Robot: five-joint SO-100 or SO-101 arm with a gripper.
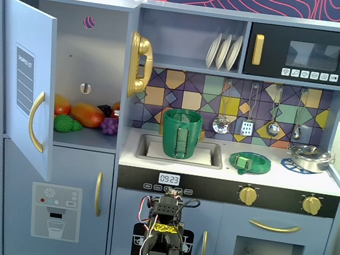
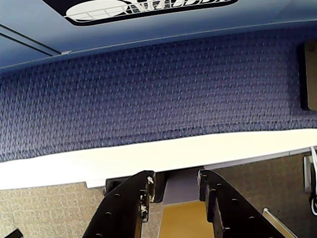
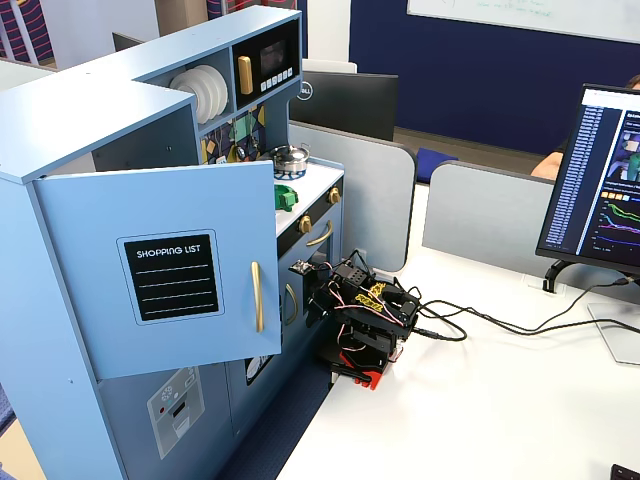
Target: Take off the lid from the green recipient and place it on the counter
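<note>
The green recipient [image 1: 182, 133] stands upright in the sink with its top open and its ribbed strap handle facing the camera. The lid [image 1: 250, 162] lies flat on the counter [image 1: 289, 177] to the right of the sink, handle up; a green part of it shows past the open door in the other fixed view [image 3: 286, 197]. My arm [image 1: 163, 241] is folded low in front of the kitchen, far below both. My gripper [image 2: 176, 181] is open and empty, over the table edge and blue carpet.
A silver pan [image 1: 309, 158] sits on the right burner. The fridge door [image 1: 27, 82] stands open at the left, with toy food inside. Cables trail from the arm [image 3: 365, 320] across the white table towards a monitor [image 3: 600, 180].
</note>
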